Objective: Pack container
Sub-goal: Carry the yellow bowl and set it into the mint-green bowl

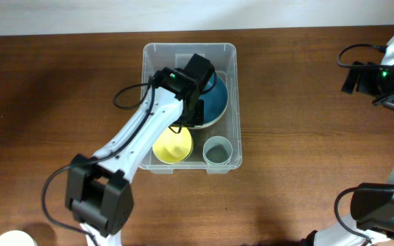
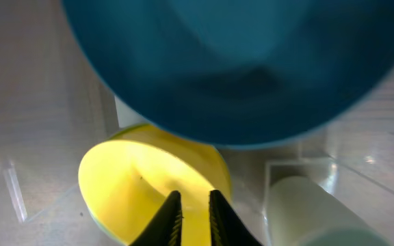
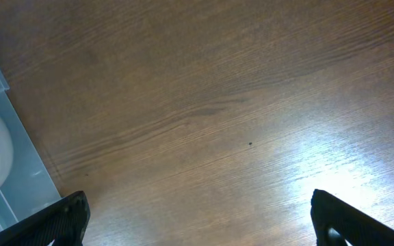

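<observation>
Finding three things inside the container [image 1: 237, 102] in the middle of the table [image 1: 306, 137]: a blue bowl [image 1: 217, 102], a yellow bowl [image 1: 173, 147] and a pale cup [image 1: 217, 150], so mostly packed. Reaching in with the left gripper [image 2: 193, 205], fingers [image 2: 172, 219] almost pressed together over the yellow bowl, cannot tell if pinching it. Holding the right gripper [image 3: 197, 222] spread wide off to the side, with maybe one white thing [image 1: 9, 239] left to pack.
</observation>
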Available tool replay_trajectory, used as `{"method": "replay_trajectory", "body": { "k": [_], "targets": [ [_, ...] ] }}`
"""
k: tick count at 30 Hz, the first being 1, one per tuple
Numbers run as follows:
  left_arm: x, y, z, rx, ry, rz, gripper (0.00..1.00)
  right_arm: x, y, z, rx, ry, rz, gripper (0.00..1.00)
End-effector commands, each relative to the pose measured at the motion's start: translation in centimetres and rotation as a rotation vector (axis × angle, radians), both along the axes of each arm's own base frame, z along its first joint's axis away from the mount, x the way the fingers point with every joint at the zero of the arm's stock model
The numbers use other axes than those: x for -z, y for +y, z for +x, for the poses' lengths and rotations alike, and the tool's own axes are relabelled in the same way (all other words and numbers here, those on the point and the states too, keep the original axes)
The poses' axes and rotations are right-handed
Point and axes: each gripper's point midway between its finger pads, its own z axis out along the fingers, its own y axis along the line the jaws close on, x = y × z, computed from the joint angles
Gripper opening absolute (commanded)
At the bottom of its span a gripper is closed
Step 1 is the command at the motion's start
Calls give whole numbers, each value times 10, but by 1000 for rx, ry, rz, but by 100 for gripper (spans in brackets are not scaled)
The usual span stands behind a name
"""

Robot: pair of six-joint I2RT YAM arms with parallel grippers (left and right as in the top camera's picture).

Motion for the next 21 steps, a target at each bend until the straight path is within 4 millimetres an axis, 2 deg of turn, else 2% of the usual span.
{"method": "replay_trajectory", "body": {
  "k": [1,6,11,15,21],
  "targets": [
    [16,8,5,-13,30,28,13,-10,2,-5,0,-27,-10,99],
    [32,8,5,-3,65,50,12,-10,2,-5,0,-27,-11,99],
    [37,8,5,-3,75,55,11,-10,2,-5,0,-28,-11,99],
    [44,8,5,-3,90,64,1,-10,2,-5,0,-28,-11,99],
    [58,12,-1,-3,138,93,1,-10,2,-5,0,-28,-11,99]
  ]
}}
